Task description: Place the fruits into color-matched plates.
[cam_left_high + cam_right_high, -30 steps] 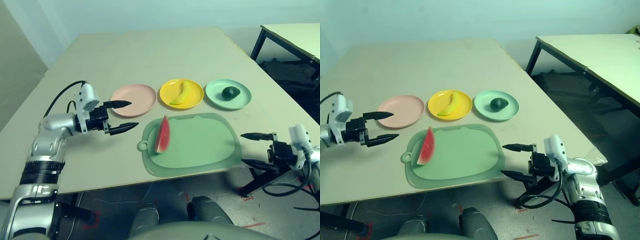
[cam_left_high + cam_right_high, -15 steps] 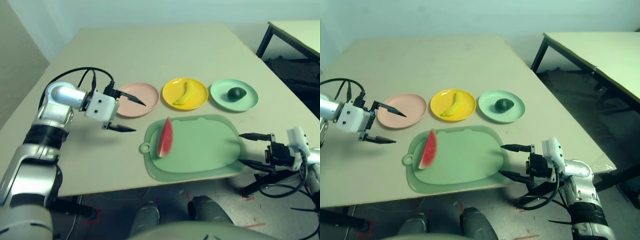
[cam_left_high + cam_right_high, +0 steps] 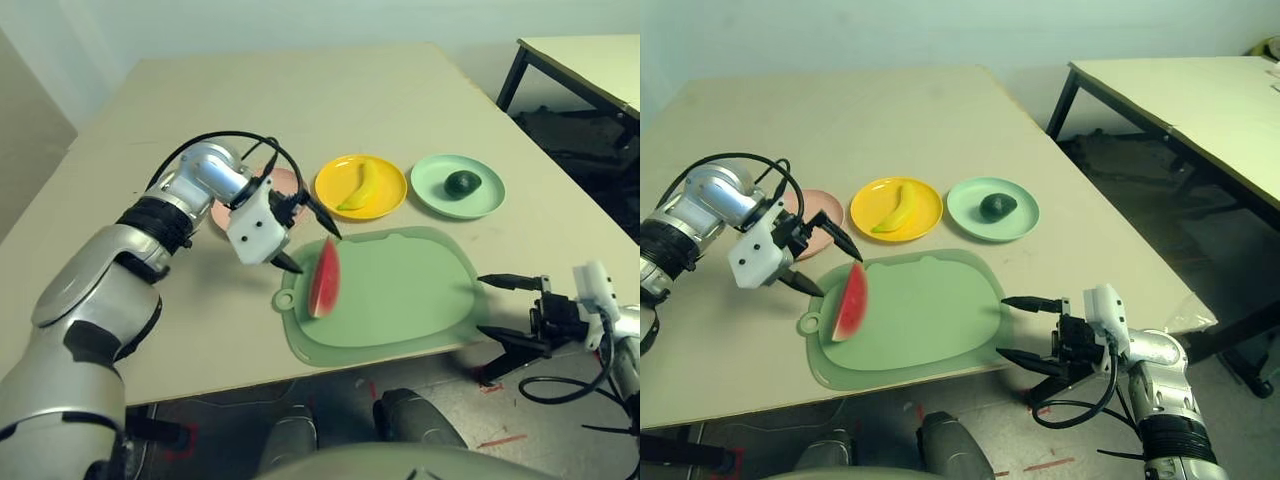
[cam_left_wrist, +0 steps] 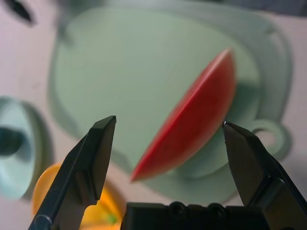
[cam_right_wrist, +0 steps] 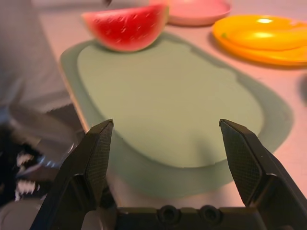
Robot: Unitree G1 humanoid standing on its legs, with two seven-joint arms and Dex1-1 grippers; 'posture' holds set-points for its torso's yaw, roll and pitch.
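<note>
red watermelon wedge with green rind sits on left end of pale green cutting mat; black two-finger left gripper just beside it, fingers apart. yellow curved banana on round yellow plate, dark green round avocado on round mint plate. black two-finger right gripper near mat's right end, fingers apart.

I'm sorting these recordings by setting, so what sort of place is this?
Probably a robotics lab or test area: a silver robot arm reaches over a plain worktable, toy fruit such as a banana sits on plates, and red tape marks show on the floor.
</note>
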